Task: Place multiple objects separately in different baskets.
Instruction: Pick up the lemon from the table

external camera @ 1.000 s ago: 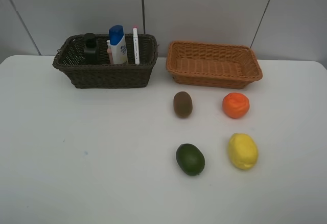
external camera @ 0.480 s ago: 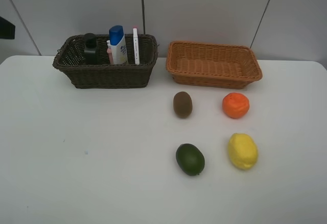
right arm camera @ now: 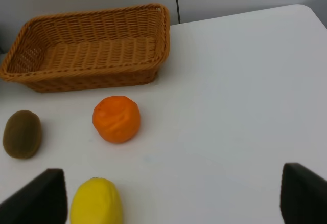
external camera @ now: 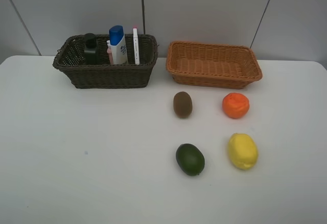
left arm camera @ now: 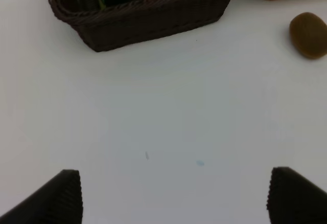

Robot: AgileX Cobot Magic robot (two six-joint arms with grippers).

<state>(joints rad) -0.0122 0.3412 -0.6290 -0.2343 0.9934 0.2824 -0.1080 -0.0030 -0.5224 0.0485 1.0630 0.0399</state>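
Left gripper (left arm camera: 176, 198) and right gripper (right arm camera: 173, 198) both spread apart. Kiwi (external camera: 182, 104), orange (external camera: 235, 105), lemon (external camera: 242, 151), avocado (external camera: 190, 159) on table (external camera: 76, 157) near tan basket (external camera: 214, 82).

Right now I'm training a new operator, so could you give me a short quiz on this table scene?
1. True or false: the tan basket holds nothing.
2. How many fruits lie on the table?
3. Which fruit lies nearest the dark basket? A lemon, B kiwi, C orange.
Key: 1 true; 2 four; 3 B.
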